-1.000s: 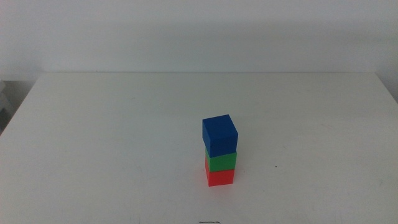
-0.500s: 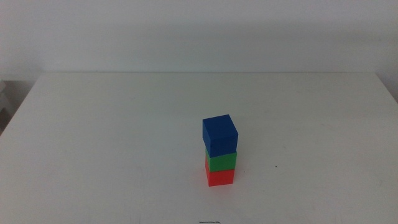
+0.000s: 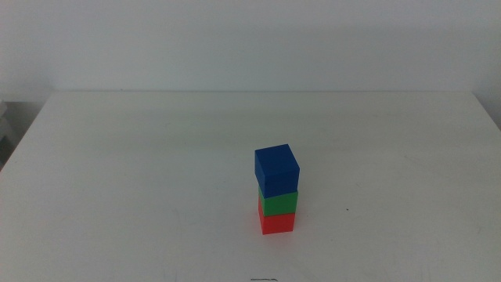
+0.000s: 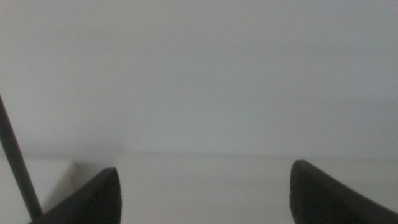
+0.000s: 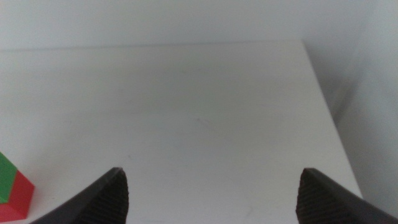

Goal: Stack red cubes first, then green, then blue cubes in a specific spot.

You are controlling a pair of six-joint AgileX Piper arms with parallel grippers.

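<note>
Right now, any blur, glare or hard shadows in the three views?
Middle view: sharp, even light, no glare, blue cube, green cube, red cube crisp. Left wrist view: soft, hazy; left gripper open. Right wrist view: fairly clear; right gripper open.

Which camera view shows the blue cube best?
The middle view: the blue cube sits in full atop the green cube and red cube. The right wrist view catches only green and red corners; the left wrist view shows no cubes.
</note>
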